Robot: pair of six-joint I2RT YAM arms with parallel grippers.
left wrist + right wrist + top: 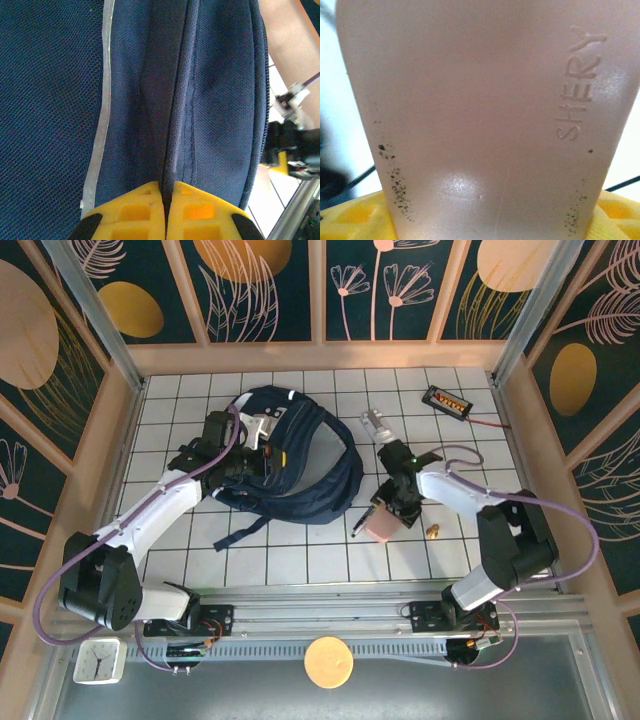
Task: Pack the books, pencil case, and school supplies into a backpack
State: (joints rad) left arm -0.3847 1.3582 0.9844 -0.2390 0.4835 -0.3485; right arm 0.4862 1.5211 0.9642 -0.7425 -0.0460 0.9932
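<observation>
At table centre, the backpack (305,480) lay flat on the white tiles; left gripper (268,462) sat on its left part, fingers (135,212) pinched fully together on a fold of navy fabric beside a seam; my read: that pinch was there to lift the lip and hold the mouth open for loading. Just right of the bag, right gripper (390,512) had the pencil case (382,528) clamped, jaws spread to the case's width; wrist view had it running lengthwise out from the yellow pads, "SHERY" embossed on the side; held at one end so the free end could lead into the opening, I'd judge. Pen (357,528) lay on the tiles right by the case; touching or not, couldn't tell. Next move called for carrying the case left over the opening; risk was the fold slipping and the mouth closing.
</observation>
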